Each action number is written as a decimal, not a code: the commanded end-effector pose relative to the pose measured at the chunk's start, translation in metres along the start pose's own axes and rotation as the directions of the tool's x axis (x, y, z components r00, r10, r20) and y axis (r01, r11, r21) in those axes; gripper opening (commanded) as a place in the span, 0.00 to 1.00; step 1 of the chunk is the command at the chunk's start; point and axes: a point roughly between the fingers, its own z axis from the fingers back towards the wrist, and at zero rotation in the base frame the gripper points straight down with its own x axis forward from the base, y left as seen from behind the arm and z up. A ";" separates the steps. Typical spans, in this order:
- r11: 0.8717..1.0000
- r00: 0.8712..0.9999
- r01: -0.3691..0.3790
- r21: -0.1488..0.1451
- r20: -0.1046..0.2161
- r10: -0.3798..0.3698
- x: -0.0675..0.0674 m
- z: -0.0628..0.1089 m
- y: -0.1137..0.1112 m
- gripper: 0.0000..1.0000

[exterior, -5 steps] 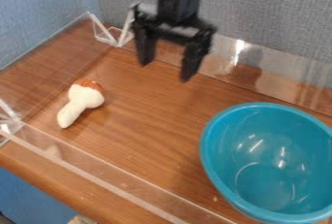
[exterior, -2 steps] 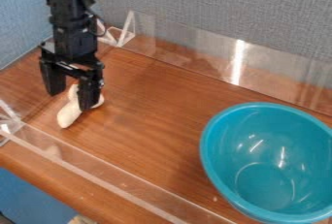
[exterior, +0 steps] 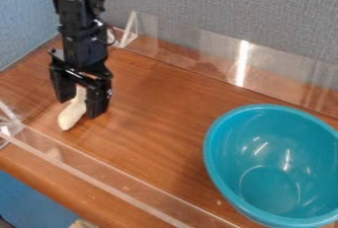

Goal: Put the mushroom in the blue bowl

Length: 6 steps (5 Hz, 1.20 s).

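Cream-white stem of the mushroom [exterior: 71,114] points to the lower left of the frame; long axis runs from there up toward the upper right, cap end largely hidden by the gripper [exterior: 79,99]. Jaws spread, one finger to each side in this view. Mushroom at left of frame, directly below/between fingertips; contact and height not resolvable. Judgement: closing should run across the stem, not along it. Blue bowl [exterior: 274,163] lower right, well apart.
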 end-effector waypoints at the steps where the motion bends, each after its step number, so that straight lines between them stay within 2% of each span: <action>1: 0.999 0.997 -0.015 0.035 0.079 0.012 0.012 0.024 0.001 1.00; 2: 0.999 0.996 -0.034 0.036 0.084 0.031 0.016 0.027 0.000 1.00; 4: 0.995 0.992 0.079 0.053 0.091 -0.084 0.016 0.021 -0.006 1.00; 6: 0.999 0.995 0.021 0.048 0.098 -0.026 0.018 0.026 -0.018 1.00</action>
